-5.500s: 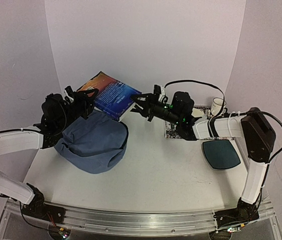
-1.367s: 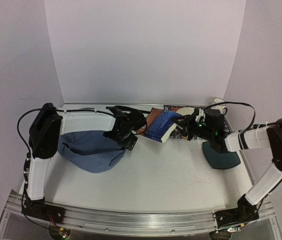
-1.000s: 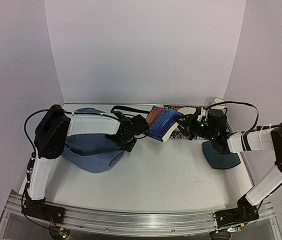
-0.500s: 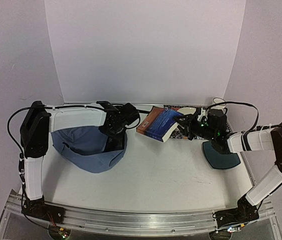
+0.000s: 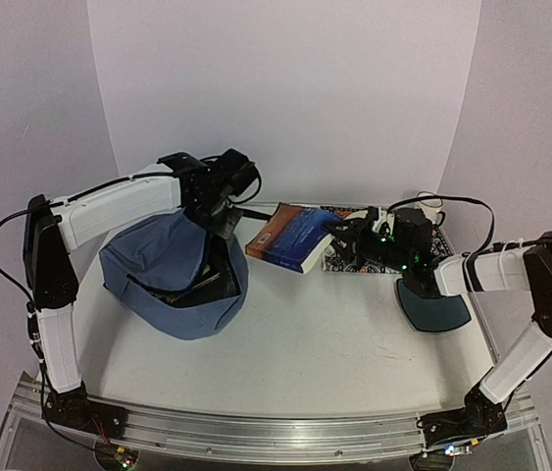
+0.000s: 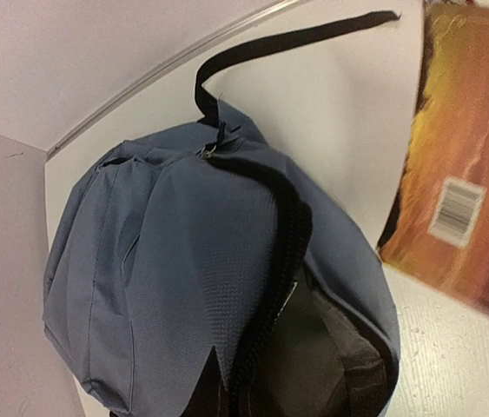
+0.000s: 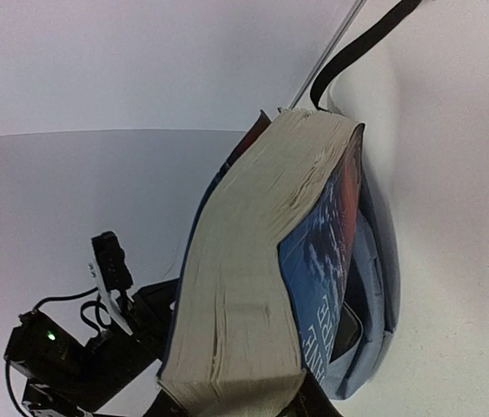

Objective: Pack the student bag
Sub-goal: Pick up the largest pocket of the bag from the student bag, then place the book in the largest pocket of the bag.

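Note:
The student bag [image 5: 173, 285], slate-blue with a dark zipper and dark lining, sits at the left of the table. My left gripper [image 5: 215, 208] is shut on the bag's upper zipper edge and holds it raised, so the mouth gapes toward the right. In the left wrist view the bag [image 6: 166, 261] fills the frame, and my left gripper [image 6: 227, 395] pinches its rim. My right gripper [image 5: 332, 240] is shut on a thick blue-covered book [image 5: 290, 235], held just right of the bag's mouth. In the right wrist view the book [image 7: 253, 278] hides most of the bag [image 7: 374, 295].
A dark teal oval pad [image 5: 432, 302] lies at the right under my right arm. A black-and-white patterned sheet [image 5: 346, 261] lies below the right gripper. A white cup [image 5: 430, 204] stands at the back right. A black bag strap [image 6: 287, 43] trails toward the back wall.
My left gripper has risen and moved back-left with the bag's upper edge, opening the mouth wide. My right gripper has carried the book left toward the bag.

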Available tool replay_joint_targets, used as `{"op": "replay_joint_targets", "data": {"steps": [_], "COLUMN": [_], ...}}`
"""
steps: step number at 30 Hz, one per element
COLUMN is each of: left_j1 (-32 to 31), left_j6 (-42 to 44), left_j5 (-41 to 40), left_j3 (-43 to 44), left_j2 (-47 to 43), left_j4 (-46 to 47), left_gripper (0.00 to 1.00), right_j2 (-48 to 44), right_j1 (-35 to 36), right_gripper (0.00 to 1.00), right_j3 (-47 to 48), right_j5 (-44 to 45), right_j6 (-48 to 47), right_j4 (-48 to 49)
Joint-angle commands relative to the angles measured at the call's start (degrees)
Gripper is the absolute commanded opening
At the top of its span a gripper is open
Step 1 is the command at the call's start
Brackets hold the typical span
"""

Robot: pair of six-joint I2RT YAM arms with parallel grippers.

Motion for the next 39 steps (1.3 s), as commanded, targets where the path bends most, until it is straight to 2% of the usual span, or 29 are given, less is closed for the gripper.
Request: {"op": "replay_joint_targets", "data": {"steps": [1, 12, 15, 25, 28, 35, 39], "left_j1": [0.1, 0.1, 0.2, 3.1, 4.6, 9.0, 9.1], "left_j6": [4.7, 6.4, 6.2, 5.3, 4.9, 4.4, 3.5], "left_j5": [4.3, 15.3, 16.9, 11.6, 11.8, 13.6, 15.9], "left_j3": [9.3, 24.9, 25.9, 19.9, 22.0, 33.8, 34.7], "left_j2": [-4.0, -1.3, -0.8, 2.4, 4.3, 10.0, 9.6], "left_j4": [-0.4, -3.3, -3.6, -5.6, -5.7, -6.5, -6.5], "left_gripper": [0.0, 0.0, 0.0, 0.0, 0.0, 0.0, 0.0], "right_j2": [1.3, 9.4, 11.5, 11.9, 11.6, 10.0, 9.6], "right_j1": [3.4, 8.6, 9.6, 10.8, 11.2, 12.3, 12.9], "right_gripper": [0.0, 0.0, 0.0, 0.0, 0.0, 0.0, 0.0], "right_j3": [7.6, 15.2, 17.9, 21.8, 21.8, 21.6, 22.2], "right_j5": [-1.4, -0.6, -0.6, -1.0, -0.8, -0.1, 0.2], "right_j6": [4.3, 8.7, 9.8, 11.6, 11.9, 11.9, 11.6], "right_j4": [20.9, 27.1, 28.7, 30.1, 30.1, 30.0, 29.9]}}
